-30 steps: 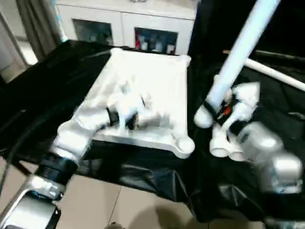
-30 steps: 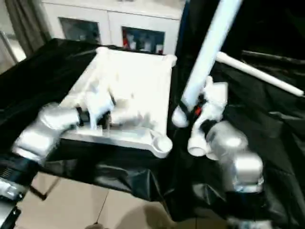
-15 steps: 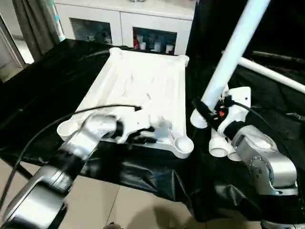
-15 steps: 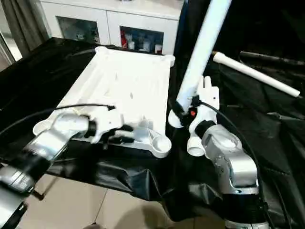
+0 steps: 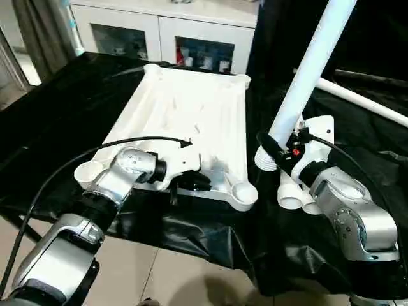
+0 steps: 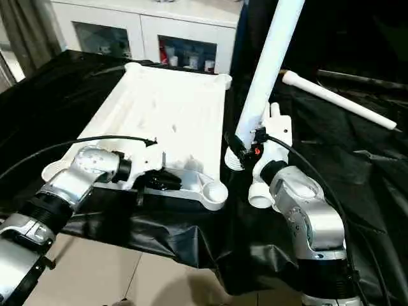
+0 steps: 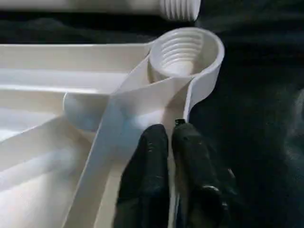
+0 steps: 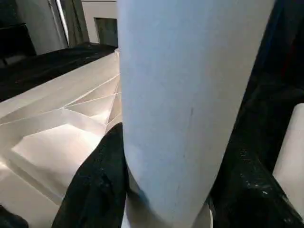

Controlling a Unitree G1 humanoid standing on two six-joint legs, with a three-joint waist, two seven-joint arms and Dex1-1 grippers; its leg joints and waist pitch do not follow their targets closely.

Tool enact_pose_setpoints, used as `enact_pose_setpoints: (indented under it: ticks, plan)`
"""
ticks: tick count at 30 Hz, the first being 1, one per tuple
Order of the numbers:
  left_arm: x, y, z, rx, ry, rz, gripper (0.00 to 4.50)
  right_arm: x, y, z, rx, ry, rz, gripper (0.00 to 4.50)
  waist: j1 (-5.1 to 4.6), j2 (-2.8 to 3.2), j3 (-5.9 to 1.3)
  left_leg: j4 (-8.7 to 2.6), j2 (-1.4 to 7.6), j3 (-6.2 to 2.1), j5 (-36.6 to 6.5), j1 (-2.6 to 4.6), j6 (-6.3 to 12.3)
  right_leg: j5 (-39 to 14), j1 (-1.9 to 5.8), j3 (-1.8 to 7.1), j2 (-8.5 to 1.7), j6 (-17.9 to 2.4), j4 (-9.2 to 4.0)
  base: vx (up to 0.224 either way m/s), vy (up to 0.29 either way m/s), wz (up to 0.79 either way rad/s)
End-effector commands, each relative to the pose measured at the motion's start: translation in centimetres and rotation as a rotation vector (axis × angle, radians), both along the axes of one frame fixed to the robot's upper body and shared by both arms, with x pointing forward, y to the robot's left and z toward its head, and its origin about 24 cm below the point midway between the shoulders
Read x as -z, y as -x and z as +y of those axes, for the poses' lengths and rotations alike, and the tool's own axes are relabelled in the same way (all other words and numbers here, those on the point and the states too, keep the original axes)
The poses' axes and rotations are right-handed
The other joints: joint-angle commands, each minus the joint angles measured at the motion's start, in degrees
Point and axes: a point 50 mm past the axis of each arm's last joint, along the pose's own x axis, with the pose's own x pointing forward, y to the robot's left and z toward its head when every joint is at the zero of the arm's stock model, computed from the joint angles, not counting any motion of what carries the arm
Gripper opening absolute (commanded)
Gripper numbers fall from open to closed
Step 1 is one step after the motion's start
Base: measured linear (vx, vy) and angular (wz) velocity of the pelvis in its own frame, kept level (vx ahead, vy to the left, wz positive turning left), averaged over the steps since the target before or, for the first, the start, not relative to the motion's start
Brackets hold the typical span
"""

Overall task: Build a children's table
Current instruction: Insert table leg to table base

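Observation:
The white tabletop (image 5: pixel 191 108) lies underside up on the black cloth, its ribs showing. My left gripper (image 5: pixel 191 182) is at its near edge, beside the near right corner socket (image 5: pixel 244 191). In the left wrist view its black fingers (image 7: pixel 152 147) stand almost together, pinching the rim wall just short of the threaded socket (image 7: pixel 185 52). My right gripper (image 5: pixel 280 150) is shut on a long white leg (image 5: pixel 312 64), which rises steeply and leans away to the right. Its lower end hangs right of the tabletop. Black fingers (image 8: pixel 95 180) flank the tube (image 8: pixel 185 95).
Another leg (image 5: pixel 363 102) lies on the cloth at the back right, and two flared leg ends (image 5: pixel 290 197) poke out beside my right wrist. A white glass-door cabinet (image 5: pixel 178 32) stands behind. Black cloth (image 5: pixel 64 115) covers the work surface, with tiled floor (image 5: pixel 178 274) in front.
My left gripper has moved from over the tabletop to its near edge and closed its fingers on the rim. The right gripper has kept the leg where it was.

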Motion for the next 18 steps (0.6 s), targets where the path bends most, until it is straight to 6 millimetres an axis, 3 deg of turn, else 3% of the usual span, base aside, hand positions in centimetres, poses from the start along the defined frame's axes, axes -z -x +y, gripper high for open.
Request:
enact_pose_setpoints:
  ticks: [1,6,7,10,11,17,18]
  plan:
    - [-0.08,-0.18,0.16,0.009,-0.023,-0.009,0.04,-0.69,0.05,-0.29,0.000,0.011,-0.032,1.88,-0.05,-0.28,-4.23,-4.20,1.16,-0.16,-4.5,-0.17,0.25,-12.0,4.05,3.57,-4.44,-6.8,-3.64,0.000,0.000,0.00]
    - [0.55,-0.21,0.23,0.020,-0.074,-0.021,0.00,-0.74,-0.04,-0.25,-0.005,0.013,-0.033,1.88,-0.07,-0.21,-4.11,-4.30,1.24,-0.20,-5.7,-0.06,0.09,-14.7,4.05,3.57,-4.59,-5.9,-4.06,0.000,0.000,0.00]
    - [0.55,-0.39,0.18,0.004,-0.073,-0.033,0.43,-0.75,-0.03,-0.26,-0.005,0.013,-0.033,1.88,-0.05,-0.26,-4.10,-4.30,1.20,-0.18,-5.8,-0.09,0.08,-15.1,4.07,3.59,-4.60,-5.7,-4.10,0.000,0.000,0.00]
    - [0.57,-0.48,0.28,-0.002,-0.072,-0.019,0.43,-0.76,0.00,-0.29,-0.005,0.015,-0.033,1.88,0.09,-0.12,-4.10,-4.29,1.20,-0.23,-5.9,-0.05,-0.01,-16.1,4.04,3.56,-4.67,-5.4,-4.22,0.000,0.000,0.00]
    - [0.57,-0.49,0.32,0.001,-0.074,-0.016,0.67,-0.76,0.01,-0.29,-0.005,0.015,-0.033,1.88,0.06,-0.24,-4.09,-4.29,1.15,-0.21,-5.9,-0.08,0.01,-16.4,4.03,3.54,-4.63,-5.2,-4.27,0.000,0.000,0.00]
    - [0.60,-0.51,0.54,0.009,-0.084,-0.008,0.98,-0.74,-0.02,-0.19,-0.007,0.014,-0.032,1.88,0.03,-0.17,-4.17,-4.30,1.22,-0.27,-5.5,-0.09,0.05,-14.6,4.06,3.53,-4.59,-5.9,-4.02,0.000,0.000,0.00]
    - [0.64,-0.51,0.62,0.011,-0.086,-0.002,1.25,-0.73,-0.02,-0.16,-0.008,0.013,-0.032,1.88,0.03,-0.19,-4.16,-4.30,1.22,-0.27,-5.5,-0.10,0.10,-14.4,4.07,3.54,-4.60,-6.0,-4.05,0.000,0.000,0.00]
